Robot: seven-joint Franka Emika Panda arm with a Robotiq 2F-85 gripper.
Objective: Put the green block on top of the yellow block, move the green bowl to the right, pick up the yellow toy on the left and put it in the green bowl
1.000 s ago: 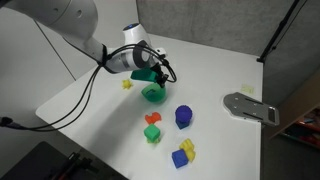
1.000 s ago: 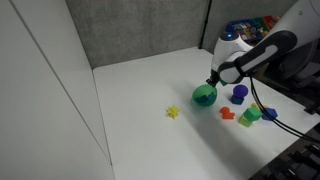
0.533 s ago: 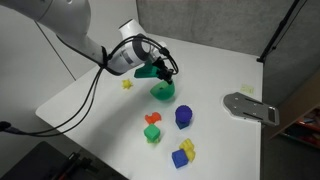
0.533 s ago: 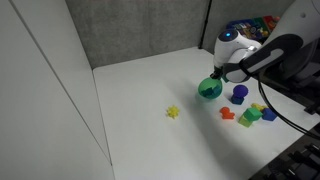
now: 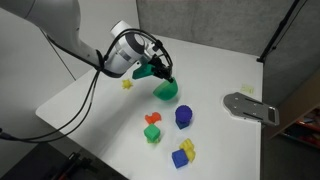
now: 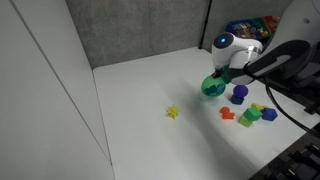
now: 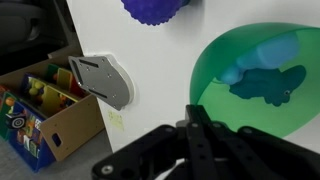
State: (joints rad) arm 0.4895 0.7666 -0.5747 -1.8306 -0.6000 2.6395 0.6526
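My gripper [image 5: 158, 73] is shut on the rim of the teal-green bowl [image 5: 165, 90] and holds it tilted, just above the white table; the bowl also shows in an exterior view [image 6: 211, 86]. In the wrist view the bowl [image 7: 250, 95] fills the right side, with my fingers [image 7: 200, 135] closed at its lower edge. The yellow toy [image 5: 127, 84] lies on the table beside the arm, also seen in an exterior view [image 6: 172, 112]. The green block [image 5: 152, 134] stands near the table's front, apparently on the lime-yellow block, which I can barely see.
A spiky purple-blue ball [image 5: 184, 116] stands close to the bowl, with a red toy [image 5: 153, 119] beside it. A blue and yellow block pair [image 5: 183, 154] lies at the front. A grey plate [image 5: 250, 106] lies at the table's edge. A cardboard box of toys [image 7: 40, 110] stands beyond it.
My gripper has carried the bowl away from the yellow toy, toward the purple-blue ball side, and lifted it slightly. The other objects have not moved.
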